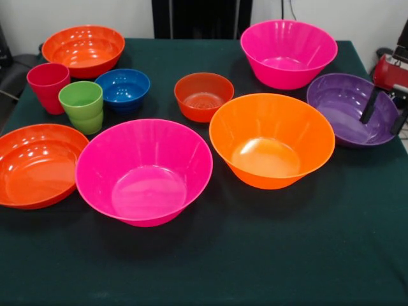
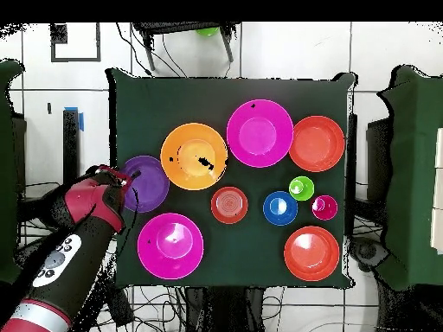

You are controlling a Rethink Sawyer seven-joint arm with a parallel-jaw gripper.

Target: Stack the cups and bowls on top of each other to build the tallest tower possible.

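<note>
My gripper (image 1: pixel 384 113) is open at the right edge, its fingers on either side of the purple bowl's (image 1: pixel 338 102) right rim. Overhead, the gripper (image 2: pixel 130 183) is at the purple bowl's (image 2: pixel 151 186) left edge. All bowls stand upright and apart, with no tower. Two hot pink bowls (image 1: pixel 143 172) (image 1: pixel 288 54), a large orange bowl (image 1: pixel 271 140), two shallow red-orange bowls (image 1: pixel 83 50) (image 1: pixel 35 164), a small red-orange bowl (image 1: pixel 203 95) and a small blue bowl (image 1: pixel 123 88) are spread out. The red cup (image 1: pixel 48 86) and the green cup (image 1: pixel 81 105) stand at the left.
The table (image 1: pixel 255 255) has a dark green cloth. The black pedestal (image 1: pixel 191 16) stands behind its far edge. Overhead, my red arm (image 2: pixel 73 233) reaches in from the lower left, beside the table's edge.
</note>
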